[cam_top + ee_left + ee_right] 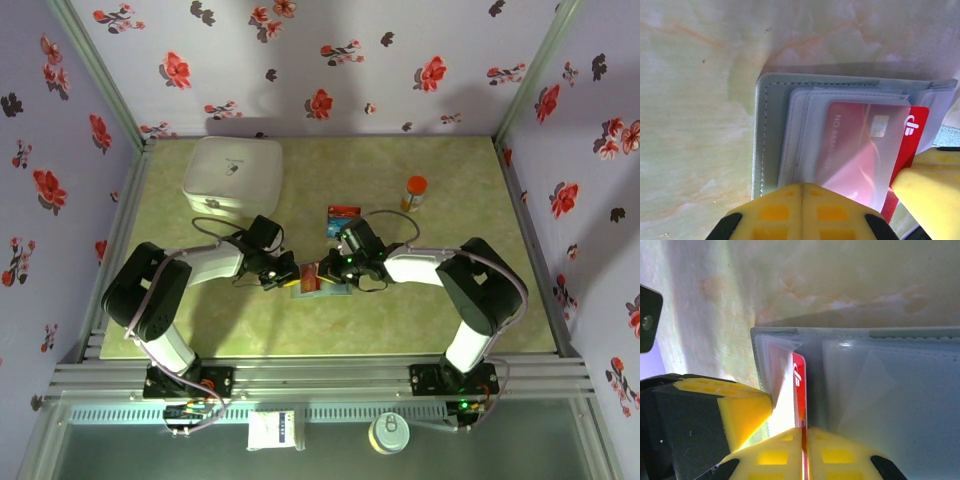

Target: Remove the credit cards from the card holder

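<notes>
The grey-blue card holder (771, 130) lies open on the table, its clear sleeves (890, 390) facing up. A red credit card (912, 135) sticks partway out of one sleeve. My left gripper (801, 187) is shut on the near edge of the holder's sleeves. My right gripper (805, 432) is still slightly open around the edge of the red card (799, 382), right beside the left gripper's fingers (742, 405). From above, both grippers meet over the holder (325, 288), left gripper (288, 277) and right gripper (335, 270). Another card (343, 212) lies flat on the table behind them.
A white rounded box (232, 178) stands at the back left. An orange-capped bottle (414, 193) stands at the back right. Flowered walls close in the green tabletop (480, 300) on three sides.
</notes>
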